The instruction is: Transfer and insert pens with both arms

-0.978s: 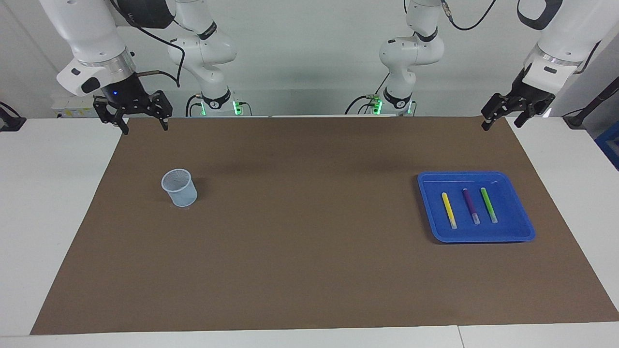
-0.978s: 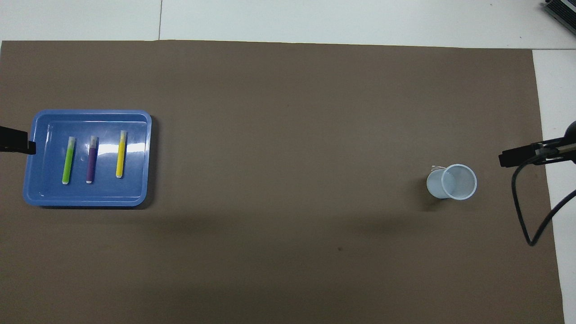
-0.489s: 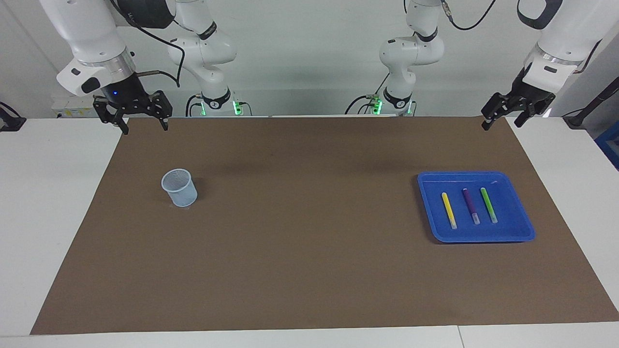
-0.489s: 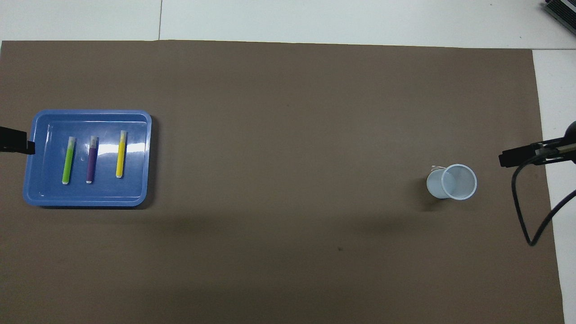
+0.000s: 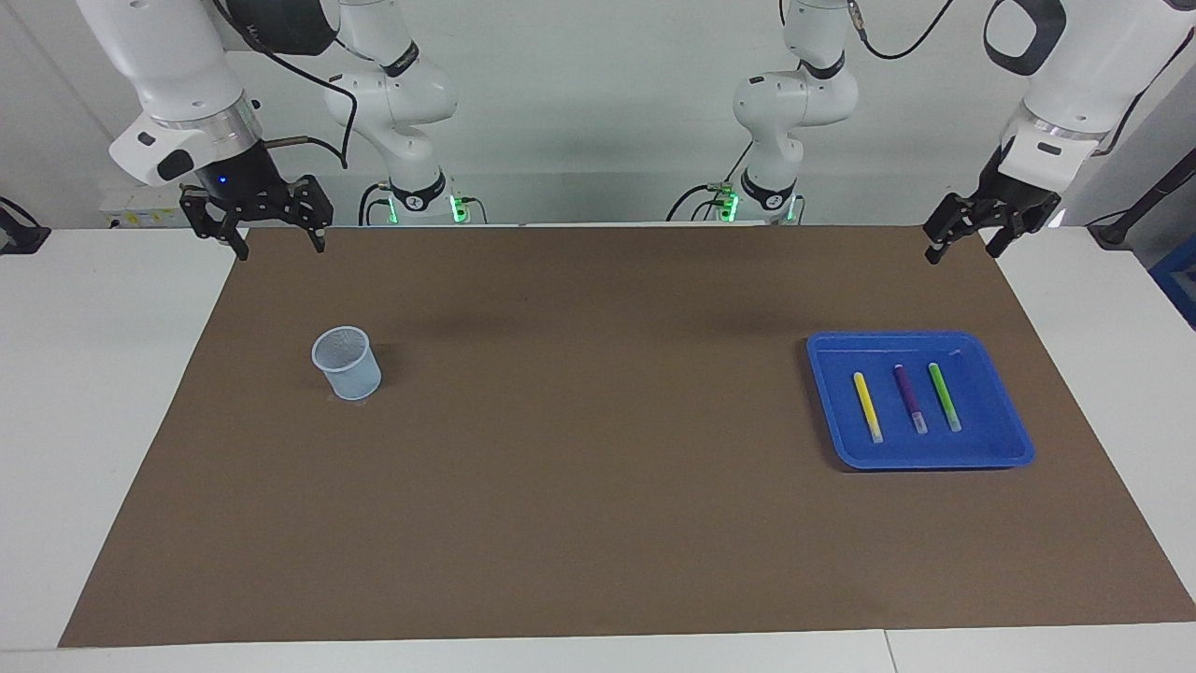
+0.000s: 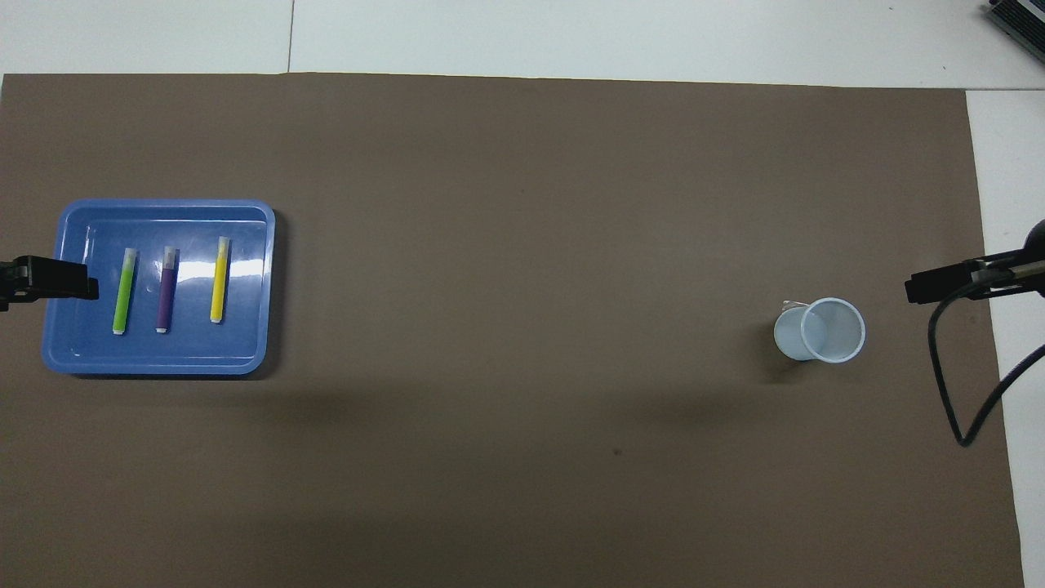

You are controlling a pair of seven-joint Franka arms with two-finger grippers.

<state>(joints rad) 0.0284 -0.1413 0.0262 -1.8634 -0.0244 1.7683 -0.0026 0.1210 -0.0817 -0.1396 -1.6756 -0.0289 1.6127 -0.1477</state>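
1. Facing view: left end effector hangs with fingers spread and empty over the bench edge by the tray. The right end effector, also spread, waits at the cup end.
2. Overhead, the tray is at 9 o'clock and the cup at 3 o'clock. The yellow pen, purple pen and green pen lie side by side in the tray, not touching.
3. I read this as pre-pick, with no pen lifted. Next I'd drop the left end effector onto one pen, fingers straddling its barrel.
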